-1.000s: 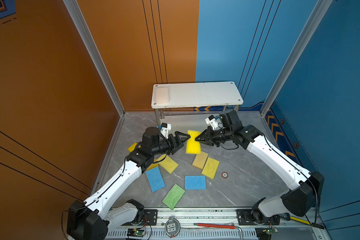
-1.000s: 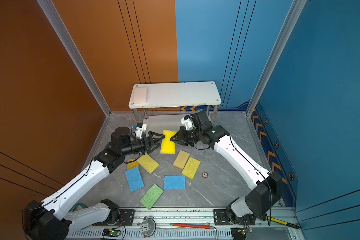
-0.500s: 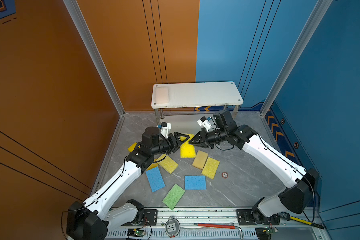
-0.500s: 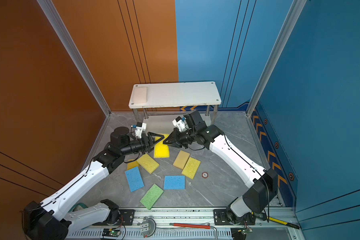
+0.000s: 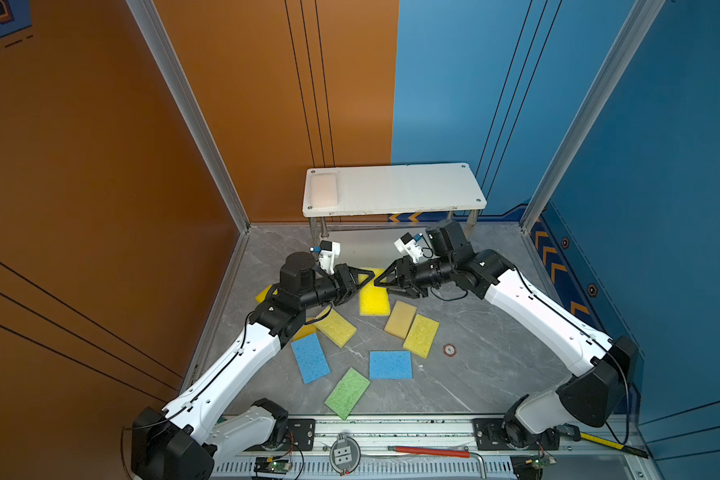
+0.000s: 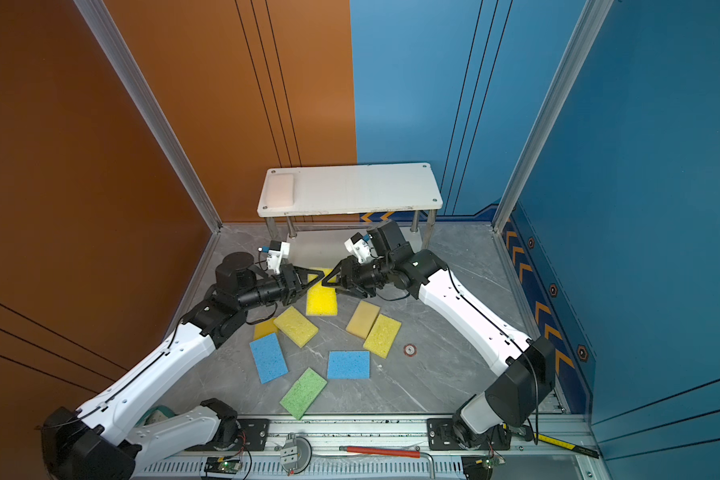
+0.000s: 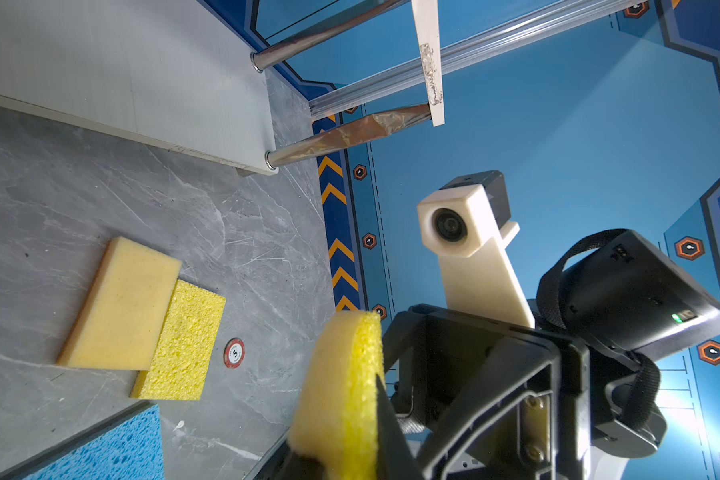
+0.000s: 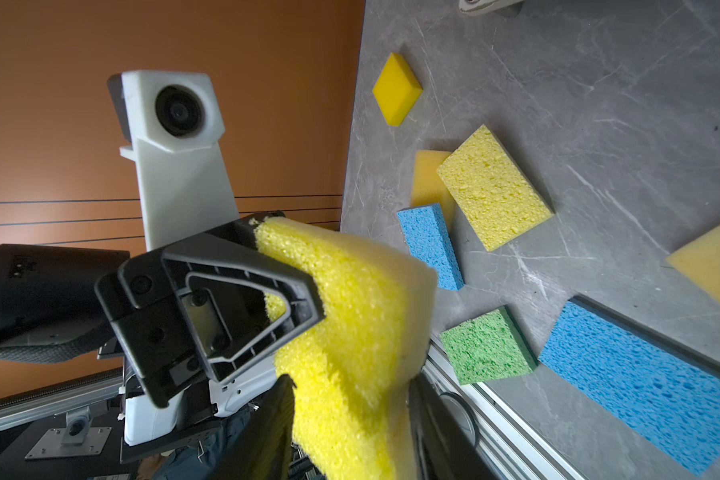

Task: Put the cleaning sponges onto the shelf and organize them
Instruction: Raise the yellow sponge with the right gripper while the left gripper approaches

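Observation:
A bright yellow sponge hangs above the floor between both arms. My left gripper is shut on one end of it. My right gripper straddles the other end, its jaws open and the foam unsqueezed between them. The shelf stands at the back wall with a pale pinkish sponge at the left end of its top board. On the floor lie several sponges: yellow, tan, yellow, two blue and green.
A yellow sponge pokes out from under my left arm near the left wall. A small red token lies on the floor right of the sponges. A red-handled tool rests on the front rail.
My right gripper carried the yellow sponge left to meet my left gripper. The left jaws closed on the sponge and the right jaws opened.

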Motion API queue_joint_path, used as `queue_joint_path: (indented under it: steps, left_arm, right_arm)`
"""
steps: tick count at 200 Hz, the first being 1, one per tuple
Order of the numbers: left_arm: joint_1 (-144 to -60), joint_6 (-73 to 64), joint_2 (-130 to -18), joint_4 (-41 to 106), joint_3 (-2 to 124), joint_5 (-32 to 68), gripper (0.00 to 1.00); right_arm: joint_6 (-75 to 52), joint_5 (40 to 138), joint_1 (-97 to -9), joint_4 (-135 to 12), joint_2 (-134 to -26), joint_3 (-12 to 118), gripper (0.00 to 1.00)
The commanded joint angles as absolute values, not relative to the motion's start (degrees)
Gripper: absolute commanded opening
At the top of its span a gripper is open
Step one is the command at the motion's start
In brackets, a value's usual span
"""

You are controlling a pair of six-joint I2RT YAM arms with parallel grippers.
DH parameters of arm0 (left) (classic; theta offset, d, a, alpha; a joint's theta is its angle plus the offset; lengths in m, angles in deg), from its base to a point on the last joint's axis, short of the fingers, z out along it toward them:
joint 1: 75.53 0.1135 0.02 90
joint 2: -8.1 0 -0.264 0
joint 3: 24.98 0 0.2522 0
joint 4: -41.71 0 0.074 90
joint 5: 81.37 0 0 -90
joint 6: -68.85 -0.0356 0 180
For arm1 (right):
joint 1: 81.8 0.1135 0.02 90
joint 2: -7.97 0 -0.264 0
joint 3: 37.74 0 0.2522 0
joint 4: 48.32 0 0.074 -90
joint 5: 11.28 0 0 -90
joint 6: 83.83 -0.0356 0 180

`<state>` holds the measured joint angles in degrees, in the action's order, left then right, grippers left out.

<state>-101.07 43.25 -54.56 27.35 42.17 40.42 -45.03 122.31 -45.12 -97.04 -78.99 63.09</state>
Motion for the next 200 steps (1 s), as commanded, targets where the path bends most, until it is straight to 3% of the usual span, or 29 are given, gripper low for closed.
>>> queue_joint_path:
  steps: [1,27,115,150,200]
  left_arm:
    - [-99.73,43.63,-52.5,29.48,42.55,39.07,0.14]
    - [-97.89,45.85,-51.33,32.64,41.97,38.87,0.14]
    - [-95.08,54.59,-52.08,44.19,41.0,39.41,0.14]
    - [-95.02,54.96,-51.35,44.26,40.87,39.46,0.14]
    - [-94.27,55.31,-49.63,44.23,39.74,39.31,0.14]
  right_arm:
    - [-44.68,123.25,-45.98,-96.62,-76.67,63.01,0.64]
    - [-45.17,125.2,-46.48,-95.52,-74.69,61.14,0.72]
    - [-55.57,129.43,-44.03,-77.6,-73.8,56.37,0.71]
    - [-55.94,128.46,-43.37,-76.28,-73.94,56.68,0.65]
    - [-56.84,127.78,-42.21,-75.31,-73.9,56.87,0.44]
